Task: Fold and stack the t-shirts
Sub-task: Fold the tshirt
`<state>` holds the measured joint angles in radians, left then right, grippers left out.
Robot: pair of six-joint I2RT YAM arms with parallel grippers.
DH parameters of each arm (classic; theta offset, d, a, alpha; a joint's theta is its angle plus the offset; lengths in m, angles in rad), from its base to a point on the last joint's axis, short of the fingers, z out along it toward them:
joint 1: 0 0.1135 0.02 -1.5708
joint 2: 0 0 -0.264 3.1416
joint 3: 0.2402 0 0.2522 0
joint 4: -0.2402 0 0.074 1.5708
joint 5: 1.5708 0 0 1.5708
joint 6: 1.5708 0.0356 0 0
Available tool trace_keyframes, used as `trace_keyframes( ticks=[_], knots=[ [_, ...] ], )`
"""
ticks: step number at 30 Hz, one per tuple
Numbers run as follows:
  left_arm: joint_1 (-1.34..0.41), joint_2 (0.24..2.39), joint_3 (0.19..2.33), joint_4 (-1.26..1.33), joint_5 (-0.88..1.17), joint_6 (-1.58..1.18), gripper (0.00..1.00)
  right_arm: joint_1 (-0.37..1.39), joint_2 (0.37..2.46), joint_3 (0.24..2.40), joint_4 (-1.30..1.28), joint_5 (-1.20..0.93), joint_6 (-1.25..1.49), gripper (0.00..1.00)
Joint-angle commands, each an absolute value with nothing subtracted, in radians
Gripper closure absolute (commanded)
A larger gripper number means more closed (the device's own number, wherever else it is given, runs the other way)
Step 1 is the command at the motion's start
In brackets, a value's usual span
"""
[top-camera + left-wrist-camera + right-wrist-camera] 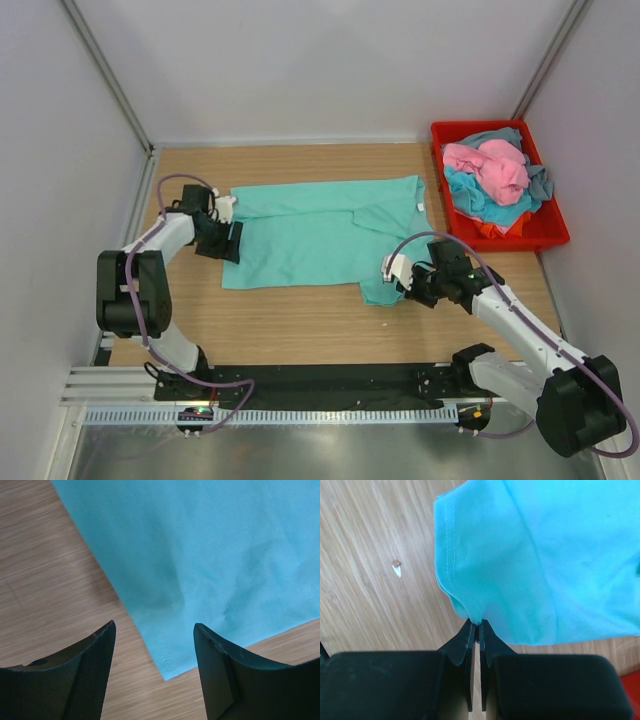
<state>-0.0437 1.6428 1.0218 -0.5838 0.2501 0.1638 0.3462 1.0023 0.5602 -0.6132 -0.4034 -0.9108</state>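
Note:
The teal-green t-shirt (320, 235) lies spread on the wooden table, one sleeve hanging toward the near right. My left gripper (232, 240) is open at the shirt's left edge; in the left wrist view its fingers (90, 670) straddle a corner of the shirt (170, 665) without touching it. My right gripper (400, 278) is shut on the hem of the near-right sleeve (477, 612), the cloth pinched between its tips. Pink (490, 165), turquoise-blue (480, 200) and grey-blue (540, 182) t-shirts lie piled in the red bin.
The red plastic bin (555, 235) stands at the far right by the right wall. White walls close in the table on the left, back and right. A small white fleck (397, 569) lies on the wood near the sleeve.

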Motion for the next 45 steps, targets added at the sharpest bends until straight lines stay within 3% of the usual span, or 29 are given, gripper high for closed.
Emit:
trace_keyframes(
  ticks=[1,10,20,38,41,45],
  knots=[
    [0.006,1.615,1.069,-0.67,0.272,0.164,0.35,0.353,0.968,0.607,-0.597,-0.403,-0.838,0.92],
    [0.044,1.602,1.071,-0.793,0.296,0.21,0.45,0.353,0.973,0.612,-0.563,-0.4,-0.801,0.92],
    [0.044,1.563,1.063,-0.943,0.337,0.255,0.45,0.353,0.977,0.604,-0.538,-0.402,-0.793,0.92],
    [0.046,1.726,1.111,-0.91,0.364,0.235,0.48,0.354,0.971,0.6,-0.531,-0.385,-0.784,0.92],
    [0.046,1.73,1.112,-0.914,0.367,0.239,0.53,0.353,0.977,0.595,-0.523,-0.383,-0.782,0.92],
    [0.044,1.743,1.12,-0.93,0.373,0.242,0.69,0.351,0.988,0.601,-0.515,-0.382,-0.781,0.92]
  ],
)
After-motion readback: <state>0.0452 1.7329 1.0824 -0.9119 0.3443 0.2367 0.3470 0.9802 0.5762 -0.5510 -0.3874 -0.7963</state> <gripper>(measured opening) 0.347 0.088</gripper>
